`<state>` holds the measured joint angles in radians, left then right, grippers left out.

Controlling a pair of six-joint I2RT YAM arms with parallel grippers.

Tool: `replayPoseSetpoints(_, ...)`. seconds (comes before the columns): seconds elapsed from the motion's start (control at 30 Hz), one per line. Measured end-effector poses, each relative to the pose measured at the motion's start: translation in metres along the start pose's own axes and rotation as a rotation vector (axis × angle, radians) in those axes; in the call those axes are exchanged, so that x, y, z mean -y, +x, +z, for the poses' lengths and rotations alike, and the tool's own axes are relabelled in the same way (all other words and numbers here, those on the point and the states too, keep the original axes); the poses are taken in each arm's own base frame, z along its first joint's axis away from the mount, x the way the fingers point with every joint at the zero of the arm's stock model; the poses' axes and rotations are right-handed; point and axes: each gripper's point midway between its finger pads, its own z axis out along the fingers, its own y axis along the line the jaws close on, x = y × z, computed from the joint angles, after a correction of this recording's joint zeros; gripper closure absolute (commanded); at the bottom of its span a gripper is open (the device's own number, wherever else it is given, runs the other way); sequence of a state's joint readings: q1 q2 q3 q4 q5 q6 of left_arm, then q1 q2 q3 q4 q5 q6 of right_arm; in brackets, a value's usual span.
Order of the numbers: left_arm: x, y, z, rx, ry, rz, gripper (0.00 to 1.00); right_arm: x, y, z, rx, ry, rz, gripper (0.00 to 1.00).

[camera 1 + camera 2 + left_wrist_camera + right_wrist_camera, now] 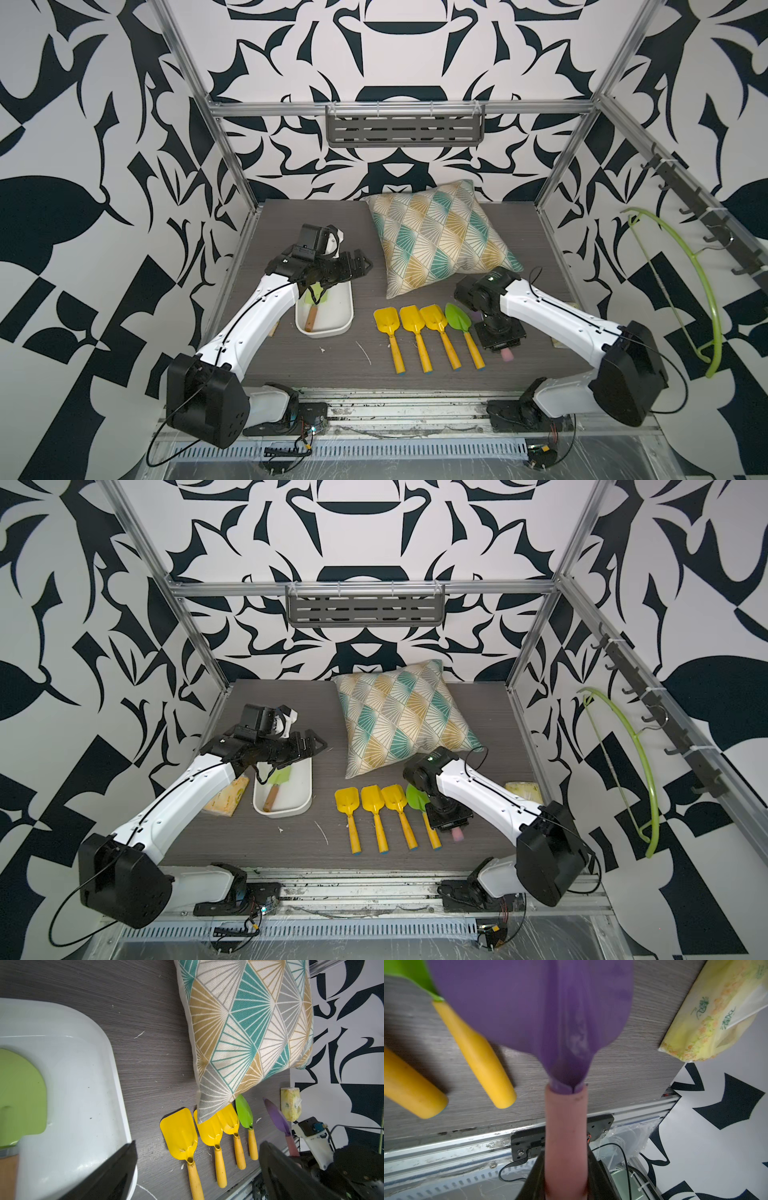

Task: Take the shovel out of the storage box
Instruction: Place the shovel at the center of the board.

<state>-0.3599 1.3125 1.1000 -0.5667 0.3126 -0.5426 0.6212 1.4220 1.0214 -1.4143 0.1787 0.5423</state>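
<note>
Two arms, the left arm (257,316) and the right arm (552,320), stand on the metal rail (395,401) at the near edge.

Six shovels are visible. One green shovel (311,319) with a wooden handle lies inside the storage box (348,311), on the left part of the table (332,365). Its long axis follows the length of the box, with the blade toward the far end and the handle toward the near end. Over that far end hangs the left gripper (351,266), its jaws wide apart and holding nothing.

To the right of the box four shovels lie in one row: three yellow shovels (413,320) and one green-and-yellow shovel (457,318), all with blades to the far side. Just beside the row, the right gripper (565,1169) is closed on the pink handle of the purple shovel (529,1012).

Further out are one pillow (440,237), two tissue packs (226,798), one grey shelf (405,131) and one green hanger (702,299). The table is grey wood grain, and the walls (395,62) are white with black shapes.
</note>
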Motion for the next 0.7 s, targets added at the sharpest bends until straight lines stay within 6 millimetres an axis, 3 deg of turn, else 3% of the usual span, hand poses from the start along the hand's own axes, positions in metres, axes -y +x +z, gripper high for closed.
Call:
replayPoseSetpoints(0.37,-0.009,0.005,0.007,-0.02,-0.024,0.023,0.01,-0.01,-0.034,0.025,-0.024,0.024,-0.022,1.0)
replayPoseSetpoints(0.7,-0.022,0.015,0.014,-0.043,-0.061,0.02,0.01,-0.013,-0.032,0.044,-0.062,0.046,-0.031,0.91)
